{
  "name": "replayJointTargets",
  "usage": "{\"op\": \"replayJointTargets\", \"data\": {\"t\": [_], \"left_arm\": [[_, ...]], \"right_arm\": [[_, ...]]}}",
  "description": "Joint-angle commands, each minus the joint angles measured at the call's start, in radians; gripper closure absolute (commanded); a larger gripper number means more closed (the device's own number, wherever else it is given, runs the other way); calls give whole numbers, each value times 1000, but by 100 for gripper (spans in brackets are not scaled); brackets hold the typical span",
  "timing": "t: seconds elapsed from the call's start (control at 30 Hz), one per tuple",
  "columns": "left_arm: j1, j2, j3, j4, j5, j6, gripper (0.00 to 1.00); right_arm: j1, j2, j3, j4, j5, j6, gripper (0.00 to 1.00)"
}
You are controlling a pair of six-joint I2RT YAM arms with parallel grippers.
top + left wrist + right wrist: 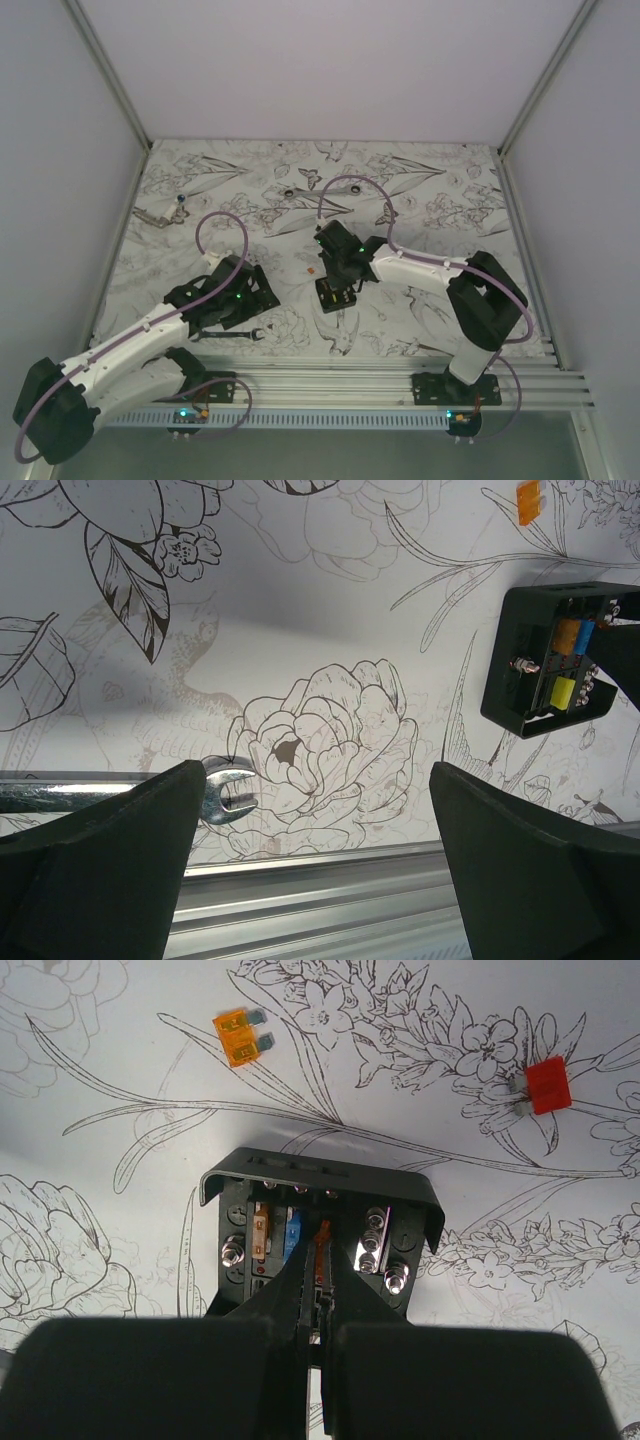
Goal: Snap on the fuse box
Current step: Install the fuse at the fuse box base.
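The fuse box point(300, 1175), glossy black moulded plastic, lies open-face up near the loose orange fuse point(243, 1037), long axis pointing toward it. Right gripper point(320, 1265) pressed together inside; left gripper point(315, 780) spread wide.

Overhead view, close wrist views sharing fuse box point(548, 665)
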State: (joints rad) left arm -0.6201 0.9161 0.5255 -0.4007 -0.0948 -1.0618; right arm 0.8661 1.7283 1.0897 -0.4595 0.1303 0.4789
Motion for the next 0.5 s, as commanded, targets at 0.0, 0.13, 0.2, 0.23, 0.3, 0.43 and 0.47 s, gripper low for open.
{"op": "replayJointTargets", "data": {"t": [0.0, 0.13, 0.2, 0.23, 0.3, 0.43, 0.47], "left_arm": [[0, -5, -13, -36, 11, -3, 1], [0, -15, -20, -36, 10, -3, 1], [0, -20, -23, -35, 11, -3, 1], [0, -21, -24, -35, 11, -2, 1], [-1, -23, -27, -36, 11, -1, 1], [-1, -36, -32, -37, 17, 1, 1], [-1, -40, -35, -37, 18, 1, 1]], "right_arm": [[-6, 123, -77, -140, 60, -13, 100], [-19, 116, -117, -136, 58, -15, 100], [-31, 110, -136, -131, 52, -12, 100], [-33, 113, -142, -129, 48, -12, 100], [-32, 124, -145, -131, 47, -12, 100], [-34, 136, -131, -134, 55, -13, 100], [-33, 129, -121, -138, 58, -19, 100]]}}
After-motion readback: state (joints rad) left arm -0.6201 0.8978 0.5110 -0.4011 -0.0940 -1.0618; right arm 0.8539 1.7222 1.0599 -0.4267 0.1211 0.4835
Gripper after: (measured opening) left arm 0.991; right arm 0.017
